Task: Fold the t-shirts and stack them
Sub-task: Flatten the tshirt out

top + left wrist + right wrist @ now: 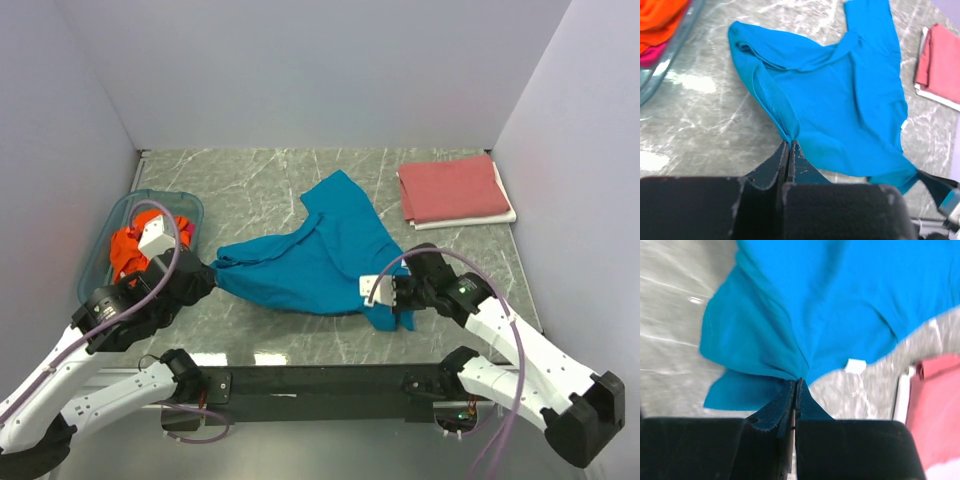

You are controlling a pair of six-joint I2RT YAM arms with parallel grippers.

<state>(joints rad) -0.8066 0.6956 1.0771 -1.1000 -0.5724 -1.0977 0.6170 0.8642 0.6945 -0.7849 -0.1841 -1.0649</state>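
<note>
Translucent blue plastic, the tub (pixel 100 250) sits at the far left of the marble table (pixel 250 180), with the orange shirt (pixel 128 248) bunched inside it. The left wrist view also shows a bit of pink cloth (pixel 649 56) under the orange.

Just right of the tub, the left gripper (pixel 207 268) is clenched on the teal shirt (pixel 320 255) at its left edge. In its wrist view the jaws meet on a pinched fold of hem, with no gap between them.

The teal shirt lies rumpled and unfolded on the middle of the table, spread between the two arms, one part reaching toward the back wall. At its near right corner the right gripper (pixel 402 308) is likewise clamped on the cloth, jaws pressed together with fabric gathered into the tips.

Further right, near the back right corner, the red shirt (pixel 455 188) lies folded flat, well apart from the teal one, with a white edge showing beneath it.
</note>
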